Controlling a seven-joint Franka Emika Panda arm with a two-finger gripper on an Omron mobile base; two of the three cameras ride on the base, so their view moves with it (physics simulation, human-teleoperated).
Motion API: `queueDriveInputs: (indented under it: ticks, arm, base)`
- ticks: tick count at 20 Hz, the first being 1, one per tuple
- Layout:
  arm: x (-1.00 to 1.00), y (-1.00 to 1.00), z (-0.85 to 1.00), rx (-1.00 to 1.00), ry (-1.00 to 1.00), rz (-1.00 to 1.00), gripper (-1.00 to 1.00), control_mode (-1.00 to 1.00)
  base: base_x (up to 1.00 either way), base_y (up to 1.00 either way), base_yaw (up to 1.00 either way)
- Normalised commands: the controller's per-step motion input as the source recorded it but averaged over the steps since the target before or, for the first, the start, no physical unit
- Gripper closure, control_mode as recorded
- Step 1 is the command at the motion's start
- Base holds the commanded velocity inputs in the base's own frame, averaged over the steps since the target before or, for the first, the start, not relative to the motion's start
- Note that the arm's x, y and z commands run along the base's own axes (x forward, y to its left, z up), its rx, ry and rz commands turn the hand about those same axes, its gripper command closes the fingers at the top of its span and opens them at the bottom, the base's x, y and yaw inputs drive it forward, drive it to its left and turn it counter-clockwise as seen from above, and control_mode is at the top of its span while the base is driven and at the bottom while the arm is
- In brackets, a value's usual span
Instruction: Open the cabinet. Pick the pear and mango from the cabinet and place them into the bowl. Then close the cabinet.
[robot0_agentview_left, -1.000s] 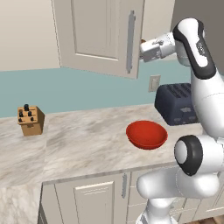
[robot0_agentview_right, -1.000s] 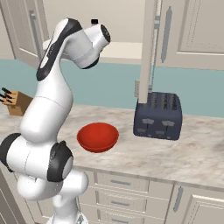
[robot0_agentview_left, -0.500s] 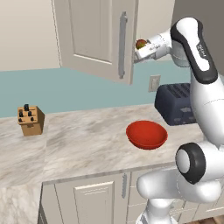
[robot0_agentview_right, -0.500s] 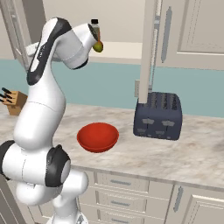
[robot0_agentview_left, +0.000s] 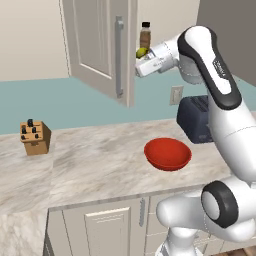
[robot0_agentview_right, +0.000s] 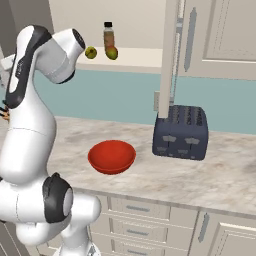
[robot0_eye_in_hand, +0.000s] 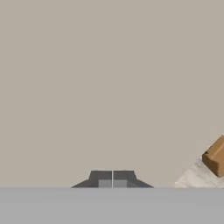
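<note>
The cabinet's left door (robot0_agentview_left: 95, 45) stands swung wide open, its grey bar handle (robot0_agentview_left: 119, 55) facing the room. On the pale shelf (robot0_agentview_right: 137, 56) inside rest the yellow-green pear (robot0_agentview_right: 90, 52) and the orange-green mango (robot0_agentview_right: 112, 52), with a brown bottle (robot0_agentview_right: 108, 35) behind them. The pear (robot0_agentview_left: 142, 52) peeks out just above my hand. My gripper (robot0_agentview_left: 137, 69) is shut on nothing, right at the door's free edge, at shelf height. In the hand view the shut gripper (robot0_eye_in_hand: 112, 180) faces a plain cream surface. The red bowl (robot0_agentview_left: 168, 153) sits on the counter below.
A dark toaster (robot0_agentview_left: 197, 120) stands right of the bowl against the wall. A wooden knife block (robot0_agentview_left: 35, 137) sits at the counter's far left. The cabinet's right door (robot0_agentview_right: 220, 35) is open. Base-cabinet drawers and doors (robot0_agentview_right: 150, 225) run under the marble counter.
The cabinet door has swung further open to the left, with my shut gripper following its edge. The pear and bottle on the shelf have come into view.
</note>
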Motion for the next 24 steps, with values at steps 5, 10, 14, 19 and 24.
queueDriveInputs:
  ticks: [5,10,14,19,24]
  arm:
    - [-0.02,0.62,0.00,0.00,-0.03,0.07,1.00,-1.00]
    - [-0.06,0.59,0.00,0.00,-0.02,0.06,1.00,-1.00]
    - [-0.05,0.53,0.00,0.00,0.00,0.04,1.00,-1.00]
    - [-0.07,0.40,0.00,0.00,-0.08,0.00,1.00,-1.00]
    - [0.01,0.08,0.00,0.00,-0.01,0.00,1.00,-1.00]
  base:
    - [0.00,0.00,0.00]
    - [0.00,0.00,0.00]
    - [0.00,0.00,0.00]
    - [0.00,0.00,0.00]
    - [0.00,0.00,0.00]
